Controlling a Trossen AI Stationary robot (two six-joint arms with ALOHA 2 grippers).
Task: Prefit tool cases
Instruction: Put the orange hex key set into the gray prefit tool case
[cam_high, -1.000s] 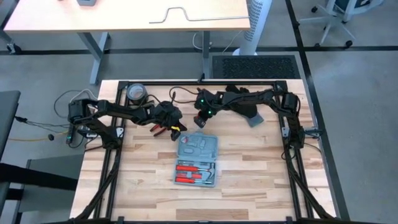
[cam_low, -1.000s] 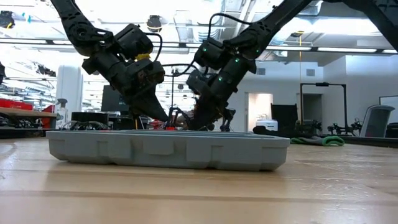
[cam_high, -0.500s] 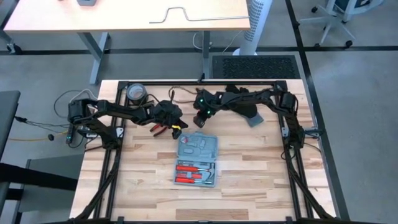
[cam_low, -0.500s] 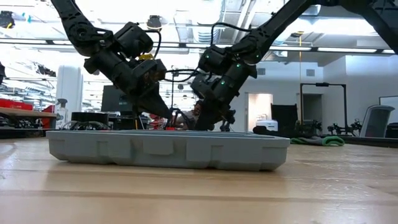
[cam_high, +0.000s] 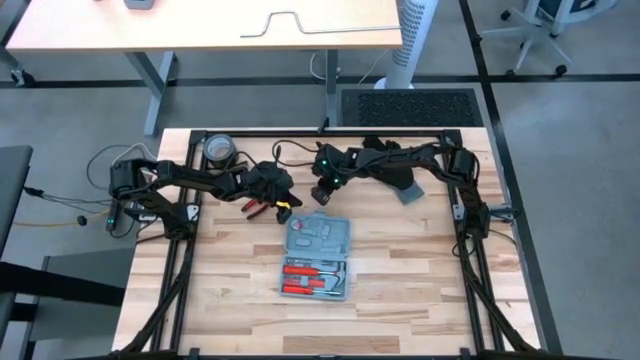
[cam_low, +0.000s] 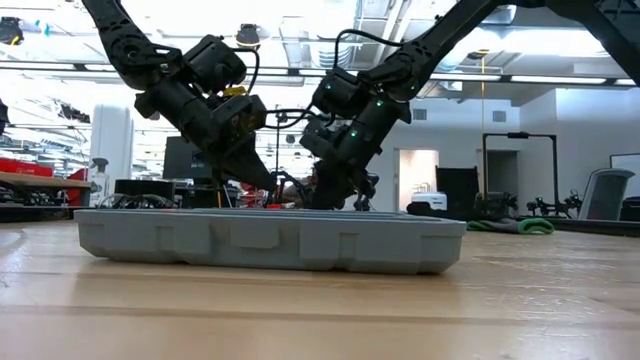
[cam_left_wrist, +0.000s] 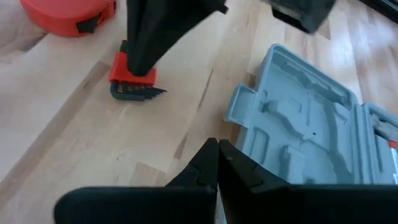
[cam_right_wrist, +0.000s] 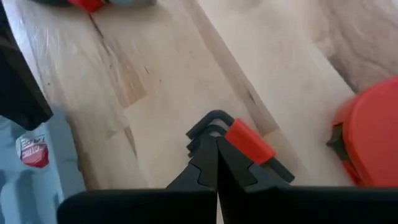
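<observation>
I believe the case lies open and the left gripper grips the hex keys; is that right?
Not quite: the right gripper grips the hex keys, as the right wrist view shows. The case does lie open.

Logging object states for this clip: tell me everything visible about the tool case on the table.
The tool case is blue-grey plastic with rounded corners, lying open and flat on the wooden table, near its middle. The half nearer the arms shows empty moulded recesses and a small tab on its edge; the other half holds red-handled tools. From table height it reads as a low grey tray. No gripper touches it; both hover just beyond its far edge.
</observation>
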